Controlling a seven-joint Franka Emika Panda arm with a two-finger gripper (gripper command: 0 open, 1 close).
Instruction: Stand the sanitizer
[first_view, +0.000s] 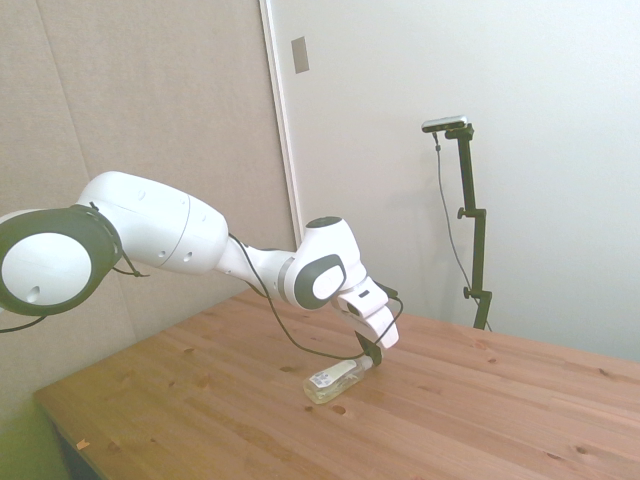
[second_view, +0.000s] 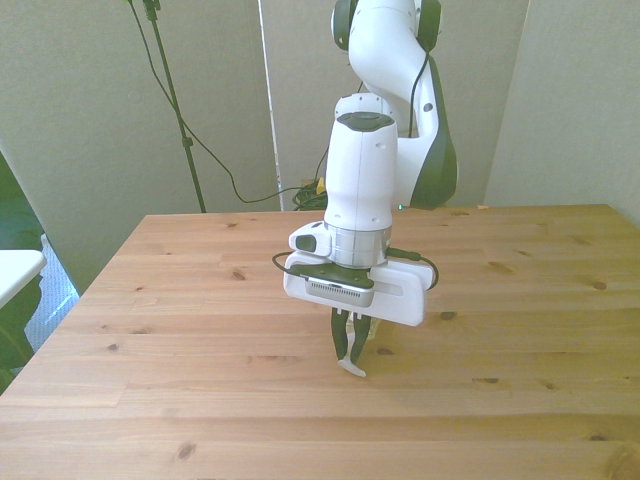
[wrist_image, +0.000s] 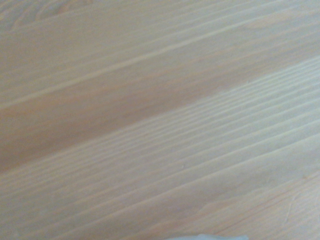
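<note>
Wooden desk (first_view: 480, 420) first: bare pine planks, with my one target lying on them. From the side view the white arm (first_view: 150, 235) reaches in from nine o'clock and bends down toward the middle of the desk. Its gripper (first_view: 368, 353) hangs low, tips at the surface or just above it.

From the side view the sanitizer (first_view: 332, 382) lies flat on its side, body pointing toward eight o'clock from the gripper and its top end toward two o'clock, right at the fingertips. In the front view the gripper (second_view: 350, 352) hides the bottle almost entirely, and the wrist view gives me only blurred wood grain with a pale sliver at the frame's edge that I cannot identify.

The jaws look drawn close together, with little gap showing in the front view. They seem to sit at the bottle's top end, but I cannot tell whether they are pinching it or merely beside it.

I judge this to be the grasp step, with the bottle not yet stood. Next I would confirm a firm hold near the top, then lift and swing that end upward until the base sits flat, and release gently so it doesn't topple.
</note>
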